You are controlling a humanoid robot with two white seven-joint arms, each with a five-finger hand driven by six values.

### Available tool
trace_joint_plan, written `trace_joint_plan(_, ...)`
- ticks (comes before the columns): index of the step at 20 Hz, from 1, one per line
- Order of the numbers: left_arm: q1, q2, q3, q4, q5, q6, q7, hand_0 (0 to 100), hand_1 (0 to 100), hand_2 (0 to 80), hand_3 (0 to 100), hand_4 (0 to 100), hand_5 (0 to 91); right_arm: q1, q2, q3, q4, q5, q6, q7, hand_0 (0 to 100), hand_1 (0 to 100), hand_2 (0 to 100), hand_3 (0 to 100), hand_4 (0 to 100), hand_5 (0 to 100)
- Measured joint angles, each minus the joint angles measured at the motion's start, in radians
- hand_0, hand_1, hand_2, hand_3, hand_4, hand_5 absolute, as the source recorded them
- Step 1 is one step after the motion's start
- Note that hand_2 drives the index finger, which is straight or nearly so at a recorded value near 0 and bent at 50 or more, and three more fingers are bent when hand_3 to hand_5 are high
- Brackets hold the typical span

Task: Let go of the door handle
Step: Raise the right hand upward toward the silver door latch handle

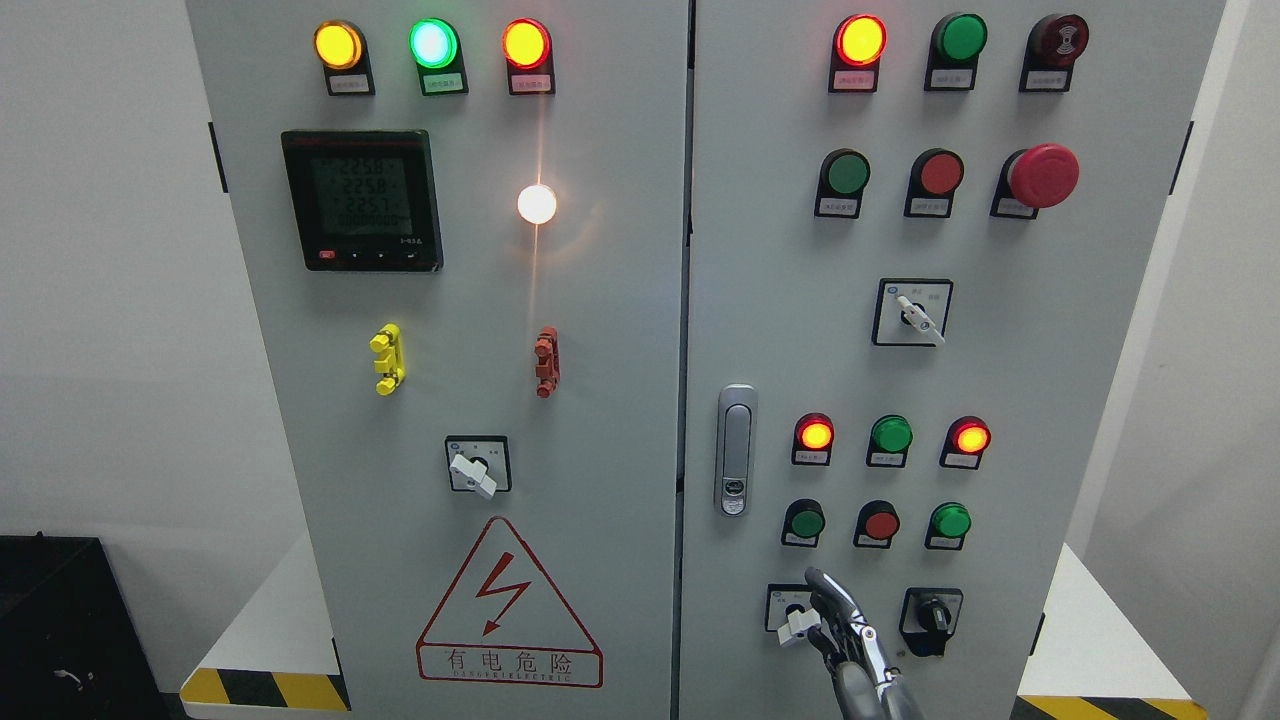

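The silver door handle (pixel 736 450) sits upright in its recess at the left edge of the cabinet's right door (pixel 1000 250). Nothing touches it. My right hand (pixel 838 615) comes up from the bottom edge, below and to the right of the handle and well apart from it. Its fingers (pixel 826 590) are stretched upward and relaxed and hold nothing. They lie next to the white knob of a rotary switch (pixel 797 626). The left arm is out of view.
Both cabinet doors are shut, with the seam (pixel 688 300) between them. The right door carries lit lamps, push buttons, a red emergency stop (pixel 1042 175) and a black switch (pixel 932 617). The left door has a meter (pixel 362 200) and a warning triangle (pixel 508 610).
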Motion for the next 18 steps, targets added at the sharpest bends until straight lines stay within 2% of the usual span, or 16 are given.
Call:
trace_joint_plan(16, 0.0, 0.0, 0.0, 0.0, 0.0, 0.0, 0.0, 12, 56, 0.0, 0, 0, 0.0, 0.028, 0.0, -0.023, -0.002, 0.002, -0.025, -0.003, 35, 0, 0, 0, 0, 0)
trace_joint_plan(17, 0.0, 0.0, 0.0, 0.0, 0.0, 0.0, 0.0, 12, 56, 0.0, 0, 0, 0.0, 0.029, 0.0, -0.023, -0.002, 0.004, -0.025, -0.003, 34, 0, 0, 1, 3, 0)
trace_joint_plan(18, 0.0, 0.0, 0.0, 0.0, 0.0, 0.0, 0.0, 12, 56, 0.0, 0, 0, 0.0, 0.029, -0.001, -0.024, -0.002, 0.008, -0.023, -0.004, 34, 4, 0, 10, 14, 10)
